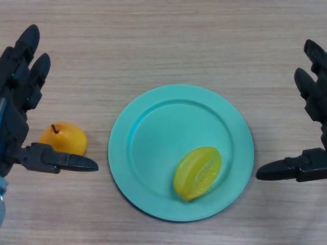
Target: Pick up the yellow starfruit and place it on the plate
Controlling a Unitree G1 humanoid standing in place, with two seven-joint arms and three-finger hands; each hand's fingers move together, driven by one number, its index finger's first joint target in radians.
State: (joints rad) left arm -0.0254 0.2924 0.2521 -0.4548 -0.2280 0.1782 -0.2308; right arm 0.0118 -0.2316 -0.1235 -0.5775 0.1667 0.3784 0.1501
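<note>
The yellow starfruit point(197, 173) lies on the teal plate point(153, 127), in its lower right part. My left hand point(18, 102) is open at the left edge of the view, its thumb point(61, 161) stretched out just below an orange pear. My right hand point(311, 107) is open at the right edge, its thumb point(286, 169) pointing toward the plate's right rim without touching it. Both hands hold nothing.
An orange-yellow pear point(64, 138) with a brown stem lies on the wooden table point(163, 41) left of the plate, close to my left thumb.
</note>
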